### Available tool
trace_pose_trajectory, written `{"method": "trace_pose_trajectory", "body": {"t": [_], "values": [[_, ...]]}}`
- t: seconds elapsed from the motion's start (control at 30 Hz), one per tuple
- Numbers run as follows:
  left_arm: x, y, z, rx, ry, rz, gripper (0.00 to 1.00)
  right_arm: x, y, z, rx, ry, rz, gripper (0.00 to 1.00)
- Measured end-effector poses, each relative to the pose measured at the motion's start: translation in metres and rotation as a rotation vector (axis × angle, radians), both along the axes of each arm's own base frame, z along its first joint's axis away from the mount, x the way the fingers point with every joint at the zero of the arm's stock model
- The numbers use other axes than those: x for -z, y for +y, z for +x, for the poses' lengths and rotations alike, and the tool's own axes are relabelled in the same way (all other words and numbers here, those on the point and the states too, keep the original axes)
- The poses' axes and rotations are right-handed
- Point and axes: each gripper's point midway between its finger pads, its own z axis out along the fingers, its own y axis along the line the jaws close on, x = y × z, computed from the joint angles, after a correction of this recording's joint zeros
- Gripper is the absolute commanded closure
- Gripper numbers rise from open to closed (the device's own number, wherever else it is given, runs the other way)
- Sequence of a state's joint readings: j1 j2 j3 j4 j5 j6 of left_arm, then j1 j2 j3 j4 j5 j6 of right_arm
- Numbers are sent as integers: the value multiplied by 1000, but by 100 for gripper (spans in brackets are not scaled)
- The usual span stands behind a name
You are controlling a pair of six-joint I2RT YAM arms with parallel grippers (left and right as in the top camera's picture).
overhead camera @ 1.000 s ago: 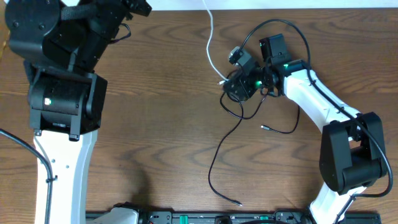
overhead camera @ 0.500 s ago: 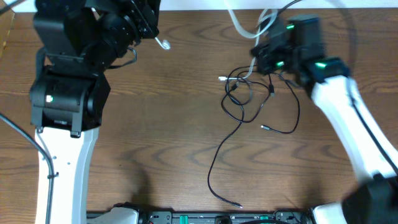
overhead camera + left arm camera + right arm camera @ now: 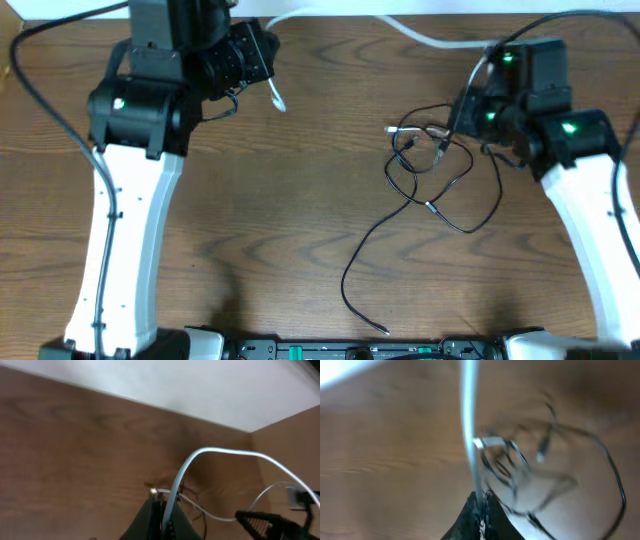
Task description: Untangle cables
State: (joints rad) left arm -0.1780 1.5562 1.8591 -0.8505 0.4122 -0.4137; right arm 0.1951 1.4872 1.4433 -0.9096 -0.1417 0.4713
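Observation:
The white cable runs raised along the table's far edge between both grippers. My left gripper is shut on it near one end, and a short white tail sticks out below. In the left wrist view the cord arcs up out of the shut gripper. My right gripper is shut on the same cord, which rises from the gripper. The black cable lies looped on the table below the right gripper, and its long tail runs toward the front edge. A white plug lies in the loops.
The brown wooden table meets a white wall strip at the back. A dark rail lines the front edge. Thick black wires run along both arms.
My right gripper has shut on the white cable and pulled away to the right. The left arm has swung right. The cord now spans between them, and the black loops have shifted slightly right.

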Motion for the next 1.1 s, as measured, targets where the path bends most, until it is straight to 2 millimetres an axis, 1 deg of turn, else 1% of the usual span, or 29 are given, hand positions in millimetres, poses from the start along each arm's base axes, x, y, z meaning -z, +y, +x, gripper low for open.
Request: {"method": "trace_pose_trajectory", "body": {"t": [0.03,0.07,0.13,0.17,0.2,0.23,0.37,0.43,0.5,0.6,0.73,0.77,0.8,0.87,0.93,1.03,1.1], "values": [[7,-1,2,2,20,4,89,13,-1,0,6,43,-13,99],[13,-2,5,3,38,7,79,23,-1,1,6,75,-21,99],[27,-7,11,23,63,27,66,41,2,7,-18,109,-28,99],[30,-9,12,24,72,25,58,48,5,10,-36,115,-27,99],[41,-15,16,45,91,40,52,51,7,14,-47,112,-23,99],[47,-19,18,57,103,47,48,52,9,17,-56,104,-21,99],[81,-44,24,131,158,89,37,48,14,25,-83,65,-8,99],[96,-55,27,162,181,104,33,48,14,25,-89,64,-7,99],[112,-63,31,186,201,119,32,49,14,23,-92,69,-6,99],[130,-68,36,197,236,130,32,51,13,20,-95,86,-8,99],[152,-80,36,238,289,114,32,54,6,17,-76,106,-23,99],[156,-85,34,255,301,105,34,54,4,17,-71,109,-25,99],[161,-92,31,274,317,99,42,55,0,17,-61,111,-27,98],[169,-104,24,313,345,99,61,55,-6,18,-44,115,-31,98],[180,-120,15,355,376,99,66,56,-12,18,-30,121,-32,97],[200,-143,1,399,437,103,66,57,-19,18,-11,129,-40,95],[217,-153,-8,409,494,114,66,57,-21,18,-7,131,-43,93]]}}
